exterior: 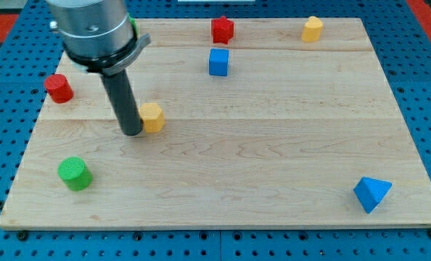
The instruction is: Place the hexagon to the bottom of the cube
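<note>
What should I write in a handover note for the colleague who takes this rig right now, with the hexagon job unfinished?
My tip: down on the board, touching the left side of the yellow hexagon.
Blue cube: near the view's top, right of the hexagon and higher, just below the red star.
Done: tip is in contact with the hexagon.
Left: push the hexagon toward the view's right until it sits directly below the cube. The path between them looks free of blocks.

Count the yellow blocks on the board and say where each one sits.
2. The yellow hexagon sits at the view's left, touching my tip; another yellow block sits at the view's top right. None appears hidden.
</note>
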Controlling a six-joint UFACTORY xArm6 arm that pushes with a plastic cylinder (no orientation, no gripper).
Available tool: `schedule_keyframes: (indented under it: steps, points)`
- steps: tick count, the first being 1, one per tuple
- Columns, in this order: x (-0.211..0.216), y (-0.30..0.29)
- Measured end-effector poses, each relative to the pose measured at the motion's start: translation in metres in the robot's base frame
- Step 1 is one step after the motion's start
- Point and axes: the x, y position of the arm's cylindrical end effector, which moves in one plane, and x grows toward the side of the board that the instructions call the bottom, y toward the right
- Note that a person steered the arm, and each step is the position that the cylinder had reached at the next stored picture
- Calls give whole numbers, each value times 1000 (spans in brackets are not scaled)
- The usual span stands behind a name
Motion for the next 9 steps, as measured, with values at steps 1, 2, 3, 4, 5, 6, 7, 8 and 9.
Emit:
schedule_keyframes:
  steps: [1, 2, 3, 4, 5, 6, 7, 8, 9]
  points:
    - [-16, 33]
    - [-18, 74]
    - [-28, 86]
    - [-20, 17]
    - [-44, 10]
    - [-51, 54]
    - [-51, 97]
    - [-47, 83]
    - [-37, 13]
